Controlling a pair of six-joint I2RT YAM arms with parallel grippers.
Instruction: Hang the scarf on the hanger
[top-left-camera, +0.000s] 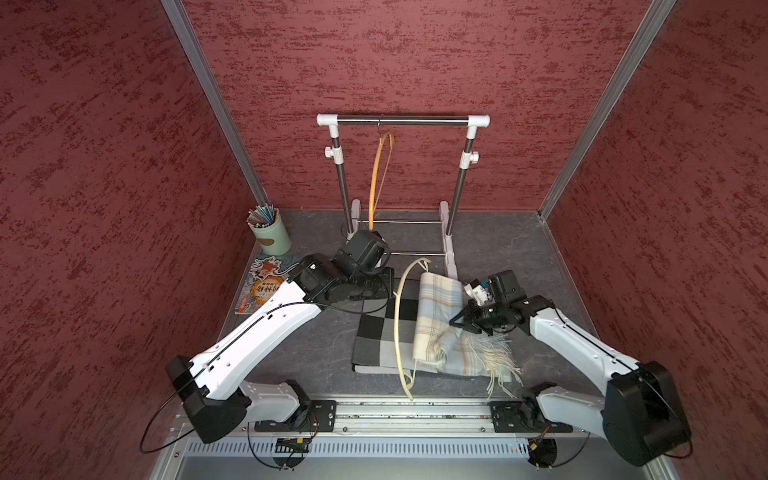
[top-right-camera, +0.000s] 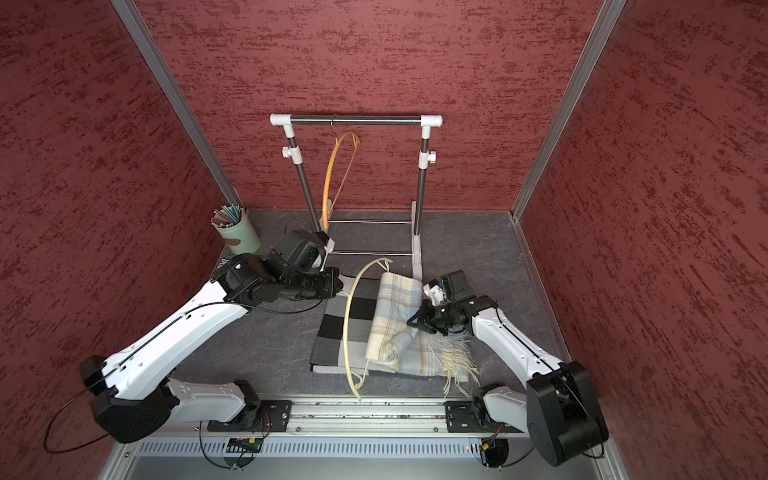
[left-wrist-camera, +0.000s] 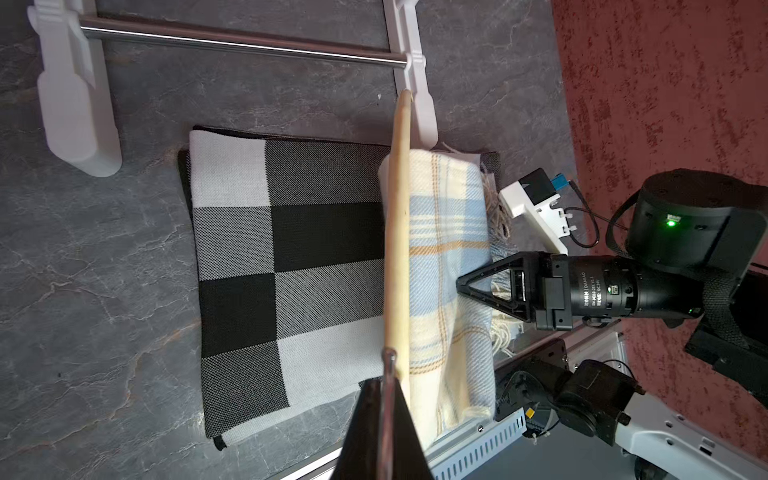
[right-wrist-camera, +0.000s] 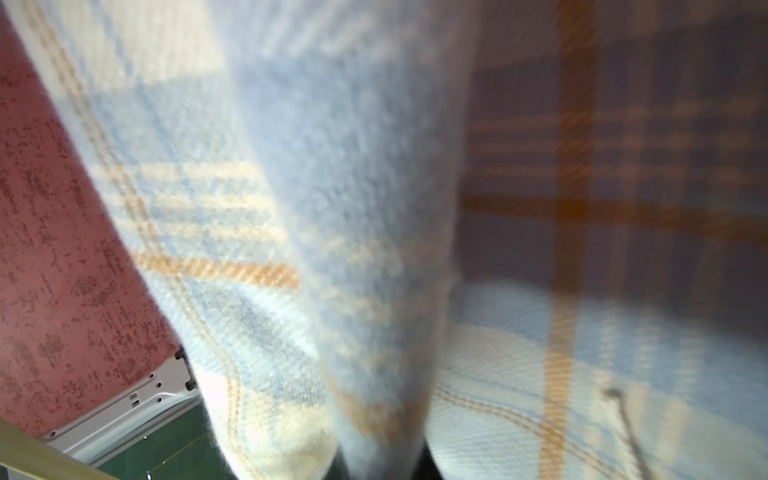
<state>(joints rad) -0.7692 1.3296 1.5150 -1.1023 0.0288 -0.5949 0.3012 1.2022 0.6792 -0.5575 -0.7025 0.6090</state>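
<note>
- Scarf (top-left-camera: 438, 316), likely soft and light, lies on the checked cloth (top-left-camera: 374, 332) in both top views, my right pincer (top-left-camera: 455, 322) clenched on its edge.
- Left wrist: my left pincer (left-wrist-camera: 384, 386) grasps the hanger (left-wrist-camera: 397, 232) by its hook.
- Right wrist: blurred plaid; bunched folds should hold best.

Counter (top-right-camera: 257, 345): dk grey.
Back ctr: rail rack (top-right-camera: 355, 121) w/ orange hanger (top-right-camera: 326, 187) hung on top bar.
Back corner by left arm: green cup (top-right-camera: 245, 239) of pencils.
Ctr: checked cloth (top-right-camera: 332, 332), flat. Plaid scarf (top-right-camera: 395, 311) lies on it, fringe twd right arm.
Cream hanger (top-right-camera: 344, 332) arcs over cloth, just beside scarf.
Left gripper (top-right-camera: 338, 286): closed on hanger's hook.
Right gripper (top-right-camera: 411, 322): closed on scarf edge.
</note>
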